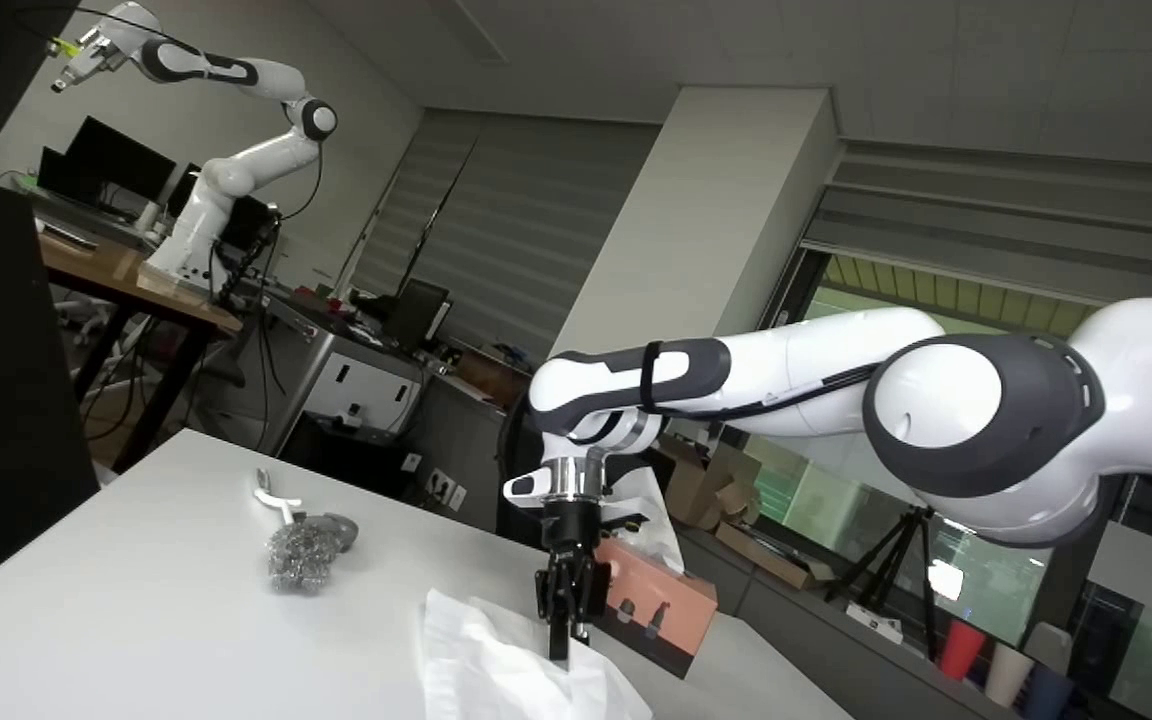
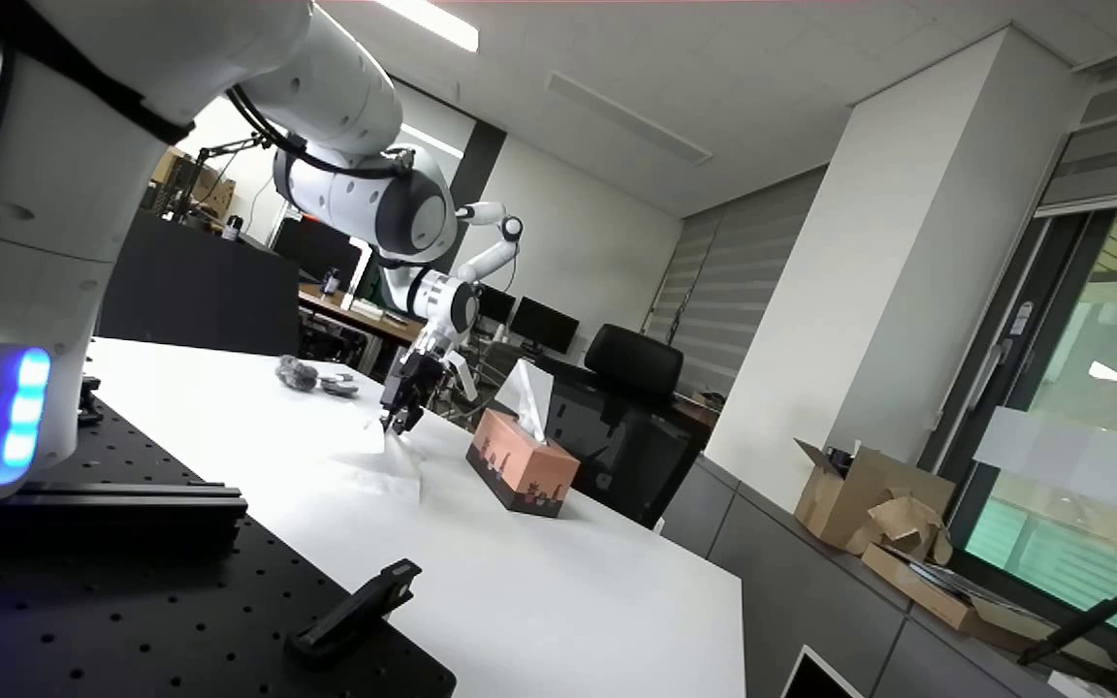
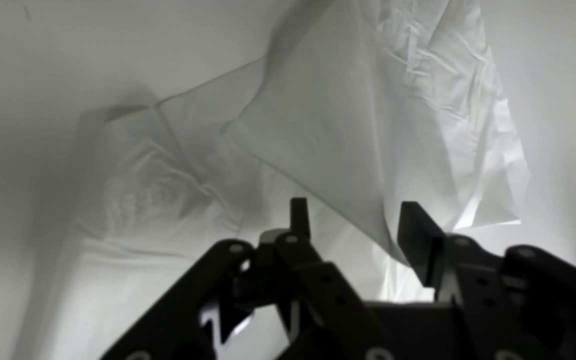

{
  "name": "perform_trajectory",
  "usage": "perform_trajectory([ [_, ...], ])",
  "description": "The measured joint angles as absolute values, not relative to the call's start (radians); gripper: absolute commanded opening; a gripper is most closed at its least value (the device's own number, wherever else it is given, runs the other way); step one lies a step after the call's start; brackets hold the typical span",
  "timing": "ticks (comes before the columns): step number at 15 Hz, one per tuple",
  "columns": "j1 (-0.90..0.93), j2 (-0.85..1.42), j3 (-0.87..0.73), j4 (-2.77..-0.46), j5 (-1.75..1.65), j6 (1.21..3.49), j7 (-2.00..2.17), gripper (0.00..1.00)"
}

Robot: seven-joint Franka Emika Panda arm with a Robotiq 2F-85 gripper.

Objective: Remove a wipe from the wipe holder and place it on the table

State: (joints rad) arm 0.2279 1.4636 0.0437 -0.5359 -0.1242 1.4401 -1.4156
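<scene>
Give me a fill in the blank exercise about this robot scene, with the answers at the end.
In the wrist view, the gripper is ____, not shut. The wipe material lying on the table is ____ in colour. In an exterior view, a sheet pokes out of the ____ of the wipe box. There, the light strip glows ____.

Missing words: open; white; top; blue.
</scene>
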Motion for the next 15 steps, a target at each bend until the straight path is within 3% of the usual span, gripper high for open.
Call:
perform_trajectory([
  [2,0.249,1.461,0.030,-0.523,-0.142,1.433,-1.375,0.94],
  [4,0.264,1.461,0.020,-0.502,-0.157,1.403,-1.339,1.00],
  [10,0.262,1.461,0.016,-0.431,-0.157,1.251,-1.295,1.00],
  [15,0.279,1.461,-0.031,-0.371,-0.214,1.324,-1.258,1.00],
])
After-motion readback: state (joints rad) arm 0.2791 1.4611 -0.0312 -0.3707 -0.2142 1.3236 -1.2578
